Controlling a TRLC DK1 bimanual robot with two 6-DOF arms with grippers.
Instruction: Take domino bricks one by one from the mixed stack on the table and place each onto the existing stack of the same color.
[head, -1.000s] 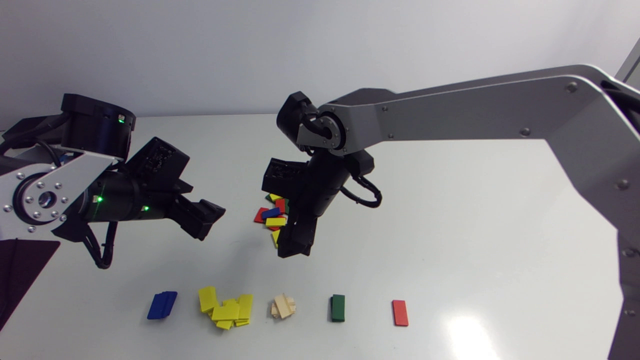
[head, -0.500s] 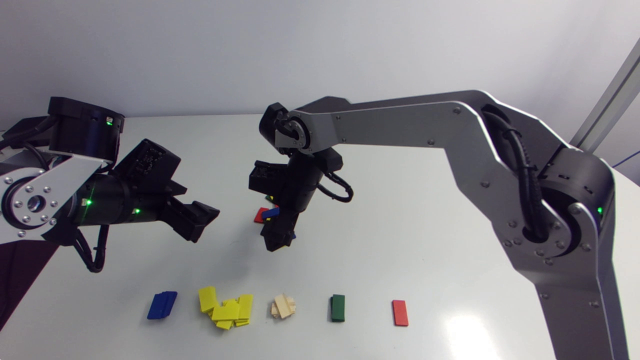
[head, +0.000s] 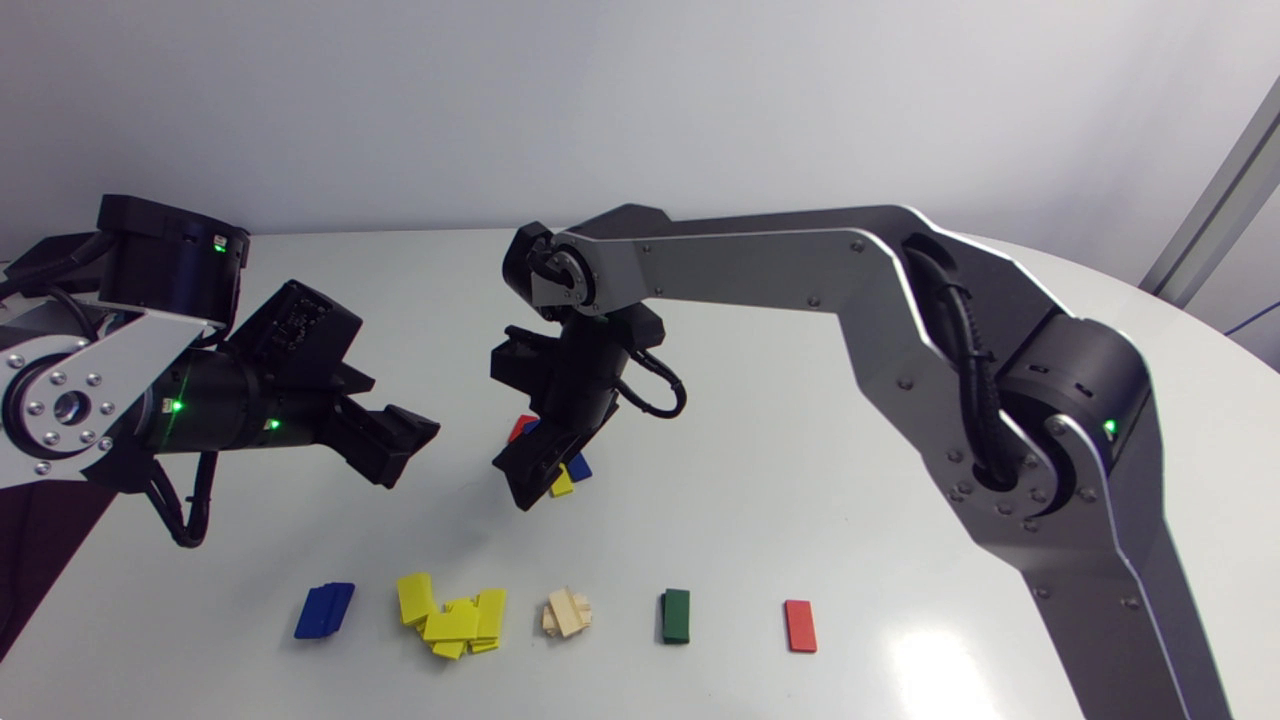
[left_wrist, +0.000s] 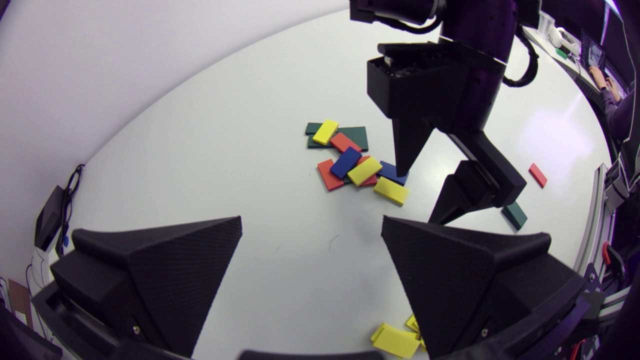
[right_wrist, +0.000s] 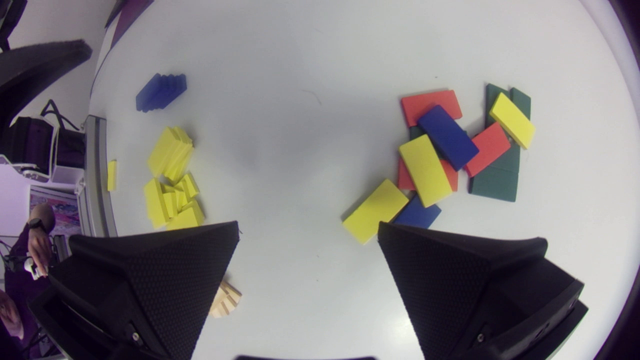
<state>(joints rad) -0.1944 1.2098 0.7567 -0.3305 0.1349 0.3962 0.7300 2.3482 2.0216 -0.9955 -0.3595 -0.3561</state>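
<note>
Domino bricks in the mixed stack: heaped mid-counter, just ahead of the right end effector, one blue brick partly tucked under a finger. Counter: white, with a curved edge at the right. Right arm: stretched in from the right past the middle, wedge fingers spread wide over the heap's near-left side, gripping nothing. Left arm: parked at the left, left end effector equally wide apart, empty, well apart from the heap.

Likely trouble: pinching two overlapped bricks at once, or shoving neighbours aside, owing to broad fingers and tight overlap. Also possible: a placed brick sliding off the yellow stack, which looks slumped and spread.

Counts: two arms, two end effectors. Five sorted stacks along the near edge, left to right: blue stack, yellow, wooden stack, green stack, red stack, seemingly a single brick. Within the heap: three yellow, three red, two blue, at least two green, more perhaps hidden.
</note>
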